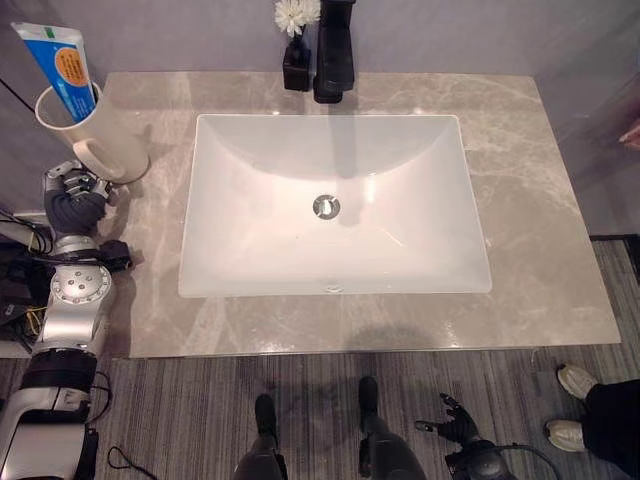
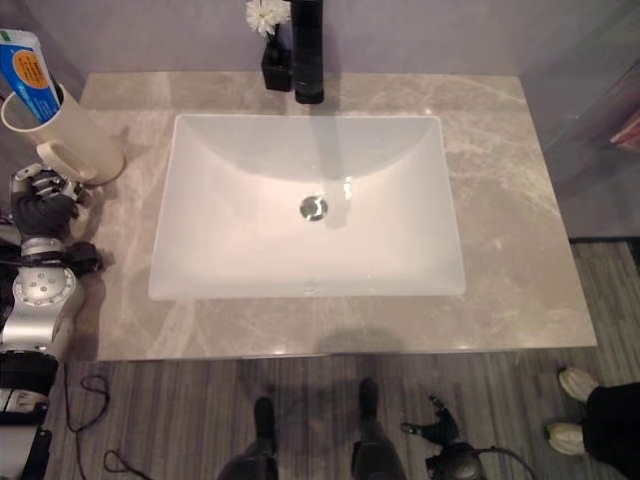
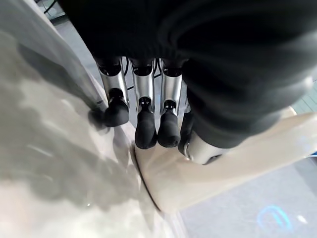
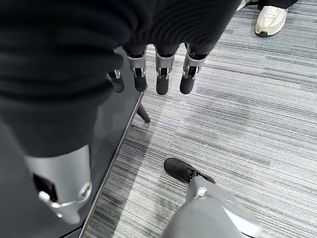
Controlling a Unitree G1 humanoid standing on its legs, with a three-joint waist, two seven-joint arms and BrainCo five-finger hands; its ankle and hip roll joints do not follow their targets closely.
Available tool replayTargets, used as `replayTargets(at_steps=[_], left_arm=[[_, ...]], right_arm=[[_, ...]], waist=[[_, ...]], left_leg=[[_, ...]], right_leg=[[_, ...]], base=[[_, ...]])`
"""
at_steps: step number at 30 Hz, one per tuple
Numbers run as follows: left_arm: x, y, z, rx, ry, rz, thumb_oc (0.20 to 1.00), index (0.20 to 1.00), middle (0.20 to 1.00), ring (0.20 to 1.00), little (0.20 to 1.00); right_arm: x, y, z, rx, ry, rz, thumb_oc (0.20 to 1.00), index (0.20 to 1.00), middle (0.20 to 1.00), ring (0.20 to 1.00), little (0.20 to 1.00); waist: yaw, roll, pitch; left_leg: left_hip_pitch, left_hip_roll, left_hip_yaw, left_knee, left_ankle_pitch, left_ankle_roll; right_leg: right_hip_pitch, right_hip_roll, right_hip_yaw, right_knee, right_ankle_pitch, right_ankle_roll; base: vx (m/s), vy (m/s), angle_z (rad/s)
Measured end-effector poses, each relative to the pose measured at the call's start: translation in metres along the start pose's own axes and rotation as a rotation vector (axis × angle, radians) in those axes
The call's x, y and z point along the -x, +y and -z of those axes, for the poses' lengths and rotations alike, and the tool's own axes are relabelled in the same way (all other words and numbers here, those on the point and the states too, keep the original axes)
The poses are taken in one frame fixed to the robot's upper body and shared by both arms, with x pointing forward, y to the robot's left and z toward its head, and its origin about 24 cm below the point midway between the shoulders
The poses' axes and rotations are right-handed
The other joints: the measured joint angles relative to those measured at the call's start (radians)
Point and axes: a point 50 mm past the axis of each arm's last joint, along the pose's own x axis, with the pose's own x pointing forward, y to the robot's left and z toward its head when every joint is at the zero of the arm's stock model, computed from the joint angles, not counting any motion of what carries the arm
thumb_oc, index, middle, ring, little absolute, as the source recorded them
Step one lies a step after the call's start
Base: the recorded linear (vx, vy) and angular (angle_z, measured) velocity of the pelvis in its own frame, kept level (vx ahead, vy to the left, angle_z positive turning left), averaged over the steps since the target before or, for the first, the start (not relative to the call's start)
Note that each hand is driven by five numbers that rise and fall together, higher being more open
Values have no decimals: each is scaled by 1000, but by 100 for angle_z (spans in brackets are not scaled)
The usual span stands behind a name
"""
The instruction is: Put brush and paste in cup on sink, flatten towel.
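Note:
A cream cup (image 1: pixel 95 130) with a handle stands at the counter's far left corner. A blue and white toothpaste tube (image 1: pixel 62 68) stands upright in it. My left hand (image 1: pixel 73 200) sits just in front of the cup, by its handle. In the left wrist view its fingers (image 3: pixel 143 99) are curled closed, their dark tips close to the cup's (image 3: pixel 223 163) base and to the counter, holding nothing. My right hand (image 1: pixel 455 422) hangs low in front of the counter, over the floor, fingers (image 4: pixel 161 74) relaxed and empty.
A white rectangular sink (image 1: pixel 250 170) is sunk in the middle of the grey marble counter (image 1: pixel 540 220). A black faucet (image 1: pixel 335 55) and a small black vase (image 1: pixel 296 68) with a white flower stand behind it. A person's white shoes (image 1: pixel 575 380) show at the lower right.

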Motion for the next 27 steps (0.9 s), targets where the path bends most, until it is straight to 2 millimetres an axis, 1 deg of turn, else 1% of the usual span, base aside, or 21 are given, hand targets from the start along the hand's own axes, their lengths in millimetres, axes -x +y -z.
replayTargets(at_steps=[1, 4, 7, 14, 17, 21, 22, 27], left_arm=[[-6, 1, -2, -5, -1, -19, 200, 200, 200, 200, 200], [-11, 0, -4, -19, -2, -24, 200, 200, 200, 200, 200], [-18, 6, -6, -44, 2, -44, 200, 200, 200, 200, 200], [-29, -1, -13, -56, -8, -36, 200, 200, 200, 200, 200], [-32, -1, -15, -56, -6, -40, 200, 200, 200, 200, 200], [-37, -2, -22, -45, -21, -50, 200, 200, 200, 200, 200], [-38, -6, -24, -53, -26, -35, 200, 200, 200, 200, 200], [-45, -10, -25, -66, -11, -40, 200, 200, 200, 200, 200]], right_arm=[[0, 0, 0, 0, -1, -2, 1000, 1000, 1000, 1000, 1000], [0, 1, 0, 0, -1, -2, 1000, 1000, 1000, 1000, 1000], [-1, 1, -3, 4, -8, -4, 1000, 1000, 1000, 1000, 1000], [-3, 3, -8, 18, -28, -17, 1000, 1000, 1000, 1000, 1000], [-3, 5, -11, 27, -38, -26, 1000, 1000, 1000, 1000, 1000], [-4, 6, -16, 26, -58, -29, 1000, 1000, 1000, 1000, 1000], [-4, 6, -17, 25, -65, -30, 1000, 1000, 1000, 1000, 1000], [-4, 6, -17, 25, -68, -31, 1000, 1000, 1000, 1000, 1000]], waist=[[-3, -4, 2], [-7, -5, 3], [-9, -6, 6], [-18, -3, 18], [-20, -3, 18], [-26, -3, 18], [-31, -3, 18], [-38, -4, 18]], left_leg=[[0, 0, 0, 0, 0, 0], [-2, 0, 2, 0, 0, 0], [-4, 1, 19, 0, 0, -1], [-4, 3, 22, 0, 0, -1], [-6, 3, 23, 0, 0, -1], [-19, 4, 26, 0, 1, -2], [-18, 3, 26, 0, 1, -2], [-17, 5, 29, 0, 2, -3]], right_leg=[[0, 0, 0, 0, 0, 0], [-3, 0, 2, 0, 0, 0], [-16, 2, 15, 0, 5, -1], [-17, 3, 17, 0, 5, -2], [-21, 4, 19, 0, 6, -2], [-35, 5, 22, 0, 10, -3], [-34, 5, 22, 0, 11, -4], [-36, 7, 31, 0, 13, -5]], base=[[0, 0, 0], [-3, 2, -2], [-3, 2, -12], [0, 1, -1], [0, 0, 0], [0, 0, 0], [0, 0, 0], [-2, -1, -2]])
